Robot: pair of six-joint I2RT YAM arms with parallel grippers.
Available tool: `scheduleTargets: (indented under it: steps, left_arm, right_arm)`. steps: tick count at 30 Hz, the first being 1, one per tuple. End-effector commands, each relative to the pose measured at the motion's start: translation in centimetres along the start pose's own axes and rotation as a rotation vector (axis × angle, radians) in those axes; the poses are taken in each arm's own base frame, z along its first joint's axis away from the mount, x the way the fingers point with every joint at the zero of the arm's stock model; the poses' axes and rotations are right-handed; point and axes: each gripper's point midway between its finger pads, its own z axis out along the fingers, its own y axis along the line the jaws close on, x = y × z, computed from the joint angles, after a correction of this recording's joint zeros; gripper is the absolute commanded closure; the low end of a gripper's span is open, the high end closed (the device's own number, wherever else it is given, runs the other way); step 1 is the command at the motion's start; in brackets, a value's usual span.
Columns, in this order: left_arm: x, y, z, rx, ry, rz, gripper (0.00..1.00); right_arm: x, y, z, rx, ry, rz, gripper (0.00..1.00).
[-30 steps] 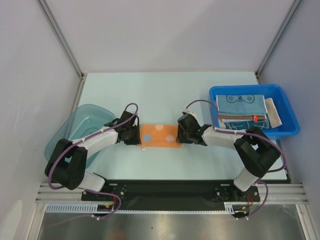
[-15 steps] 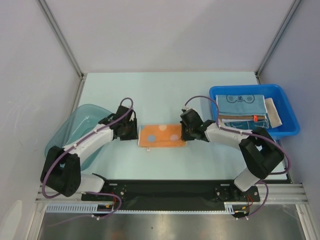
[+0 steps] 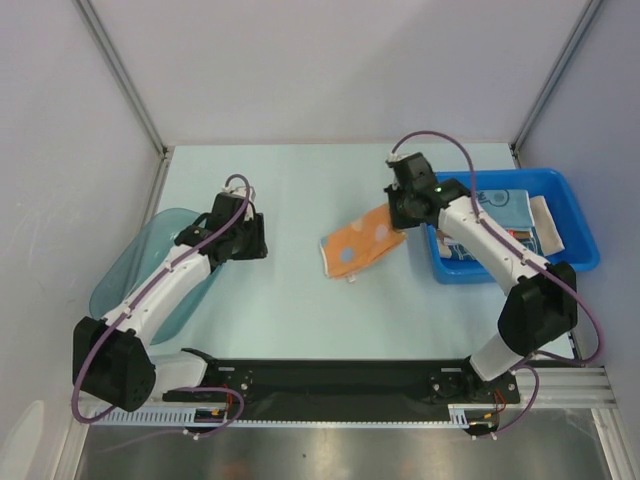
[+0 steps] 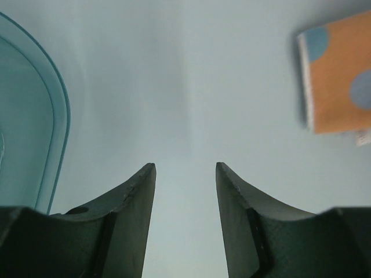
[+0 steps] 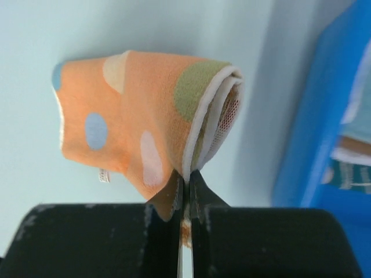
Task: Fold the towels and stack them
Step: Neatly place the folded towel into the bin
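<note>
A folded orange towel with pale dots [image 3: 358,243] [image 5: 145,121] hangs in the air, tilted, left of the blue bin. My right gripper [image 3: 397,217] [image 5: 186,178] is shut on its right edge. My left gripper [image 3: 257,241] [image 4: 185,168] stands open over bare table, well left of the towel, with nothing between its fingers. The orange towel's corner [image 4: 339,81] shows at the upper right of the left wrist view. More folded towels, a teal-blue one [image 3: 495,210] on top, lie stacked in the blue bin, partly hidden by the right arm.
The blue plastic bin [image 3: 575,255] [image 5: 313,133] sits at the right side of the table. A translucent teal tub [image 3: 130,275] [image 4: 29,121] lies at the left edge under the left arm. Pale walls and metal posts surround the table.
The right gripper shut on the orange towel's right edge and lifted it up and toward the bin. The left gripper let go, opened and drew back to the left.
</note>
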Motion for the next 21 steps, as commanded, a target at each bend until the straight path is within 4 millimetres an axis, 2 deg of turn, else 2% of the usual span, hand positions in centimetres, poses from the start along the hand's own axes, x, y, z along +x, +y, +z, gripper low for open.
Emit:
scheduleTargets:
  steps: [1,2,3,5,6,9,10,12,13,14,16,18,20,21]
  left_arm:
    - [0.7,0.1,0.0,0.022,0.013,0.037,0.48]
    - [0.9,-0.1,0.2,0.038,0.016,0.048,0.47]
    - [1.2,-0.2,0.3,0.043,0.024,0.055,0.47]
    - [1.4,-0.2,0.5,0.049,0.034,0.066,0.47]
    - [1.5,-0.3,0.6,0.053,0.035,0.067,0.47]
    - [1.7,-1.0,0.5,0.094,0.043,0.075,0.47]
    - [1.8,-1.1,0.6,0.1,0.04,0.071,0.46]
    - [1.8,-1.6,0.4,0.13,0.037,0.071,0.39]
    - [1.6,-1.8,0.3,0.142,0.027,0.074,0.37]
    - [1.5,-2.0,0.4,0.152,0.029,0.074,0.34]
    - [1.1,-2.7,0.0,0.182,0.034,0.081,0.33]
    - [0.9,-3.1,0.0,0.198,0.043,0.091,0.3]
    - [0.3,-3.3,-0.3,0.207,0.038,0.096,0.29]
    - [0.0,-3.5,-0.4,0.212,0.035,0.096,0.29]
  right_arm:
    - [-1.4,-5.2,-2.1,0.071,0.027,-0.02,1.0]
    - [-1.8,-6.1,-2.3,0.072,0.019,-0.005,1.0]
    - [-2.8,-8.1,-2.8,0.091,0.0,0.026,1.0]
    - [-3.6,-9.7,-3.2,0.106,0.001,0.024,1.0]
    - [-4.7,-11.3,-3.8,0.123,-0.026,0.052,1.0]
    - [-5.7,-14.4,-4.1,0.154,-0.031,0.071,1.0]
    - [-5.5,-16.6,-4.1,0.177,-0.024,0.116,1.0]
    - [-5.7,-17.6,-4.1,0.142,-0.042,0.157,1.0]
    - [-5.5,-19.4,-4.2,0.164,-0.047,0.196,1.0]
    - [-5.8,-19.9,-4.3,0.16,-0.06,0.208,1.0]
    - [-6.2,-22.1,-4.9,0.193,-0.07,0.232,1.0]
    - [-5.4,-23.9,-4.6,0.222,-0.032,0.245,1.0]
    - [-5.1,-26.1,-5.1,0.247,-0.031,0.285,1.0]
    - [-5.0,-26.4,-4.9,0.241,-0.028,0.285,1.0]
